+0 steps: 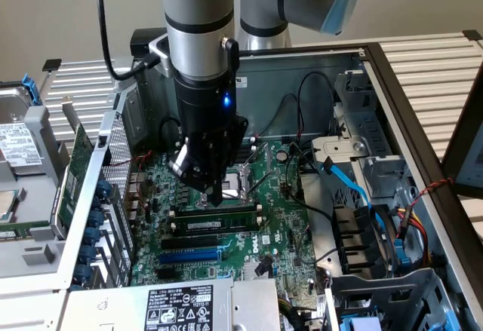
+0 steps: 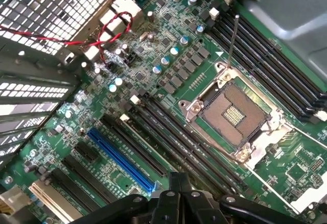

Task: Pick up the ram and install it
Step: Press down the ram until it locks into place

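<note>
One arm with one pincer (image 1: pixel 213 195) is seen lowered into an open computer case (image 1: pixel 407 82), its fingertips drawn together with nothing held between them, directly above the memory slots beside the empty processor socket (image 1: pixel 240 182). One ram (image 1: pixel 217 225) stick with a white label is seen seated flat in a slot just below the pincer's tip in the exterior view, lying along the slot between its end clips; the printing on its label is too small to be read. In the wrist view, one motherboard (image 2: pixel 168 76) is shown, with one open processor socket (image 2: pixel 231 116), one blue expansion slot (image 2: pixel 120 158), and two groups of long black slots on either side of the socket, whose exact number is hard to count. The pincer's dark fingers (image 2: pixel 176 196) are cut off at the edge of the wrist view, closed against each other. One twisted red and black wire (image 2: pixel 104 35) is seen lying over the board near the perforated metal wall (image 2: pixel 56 4). In the exterior view, one blue cable (image 1: pixel 355 188) and one power supply label (image 1: pixel 179 308) are visible; the label's writing cannot be made out, and a white logo on the board at (image 1: pixel 266 235) is not clearly legible. A green expansion card (image 1: pixel 74 173) is seen outside the case at the exterior view's left, partly hidden by the case wall.
</note>
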Action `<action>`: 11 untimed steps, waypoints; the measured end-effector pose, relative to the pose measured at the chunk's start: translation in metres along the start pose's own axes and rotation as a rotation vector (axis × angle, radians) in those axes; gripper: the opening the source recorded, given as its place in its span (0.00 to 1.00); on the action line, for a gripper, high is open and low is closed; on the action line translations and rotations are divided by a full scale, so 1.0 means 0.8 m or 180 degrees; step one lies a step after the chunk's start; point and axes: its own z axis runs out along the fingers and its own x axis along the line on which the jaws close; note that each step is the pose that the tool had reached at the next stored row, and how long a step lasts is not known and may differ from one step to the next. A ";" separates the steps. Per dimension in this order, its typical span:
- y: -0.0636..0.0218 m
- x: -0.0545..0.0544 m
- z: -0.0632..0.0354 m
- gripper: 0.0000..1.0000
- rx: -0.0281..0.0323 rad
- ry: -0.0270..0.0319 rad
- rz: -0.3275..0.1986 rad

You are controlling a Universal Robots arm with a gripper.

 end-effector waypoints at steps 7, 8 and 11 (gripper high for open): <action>0.000 0.000 0.001 0.11 -0.0006 0.0007 0.0363; 0.000 0.000 0.001 0.11 -0.0006 0.0007 0.0415; 0.000 0.000 0.001 0.11 -0.0009 0.0010 0.0574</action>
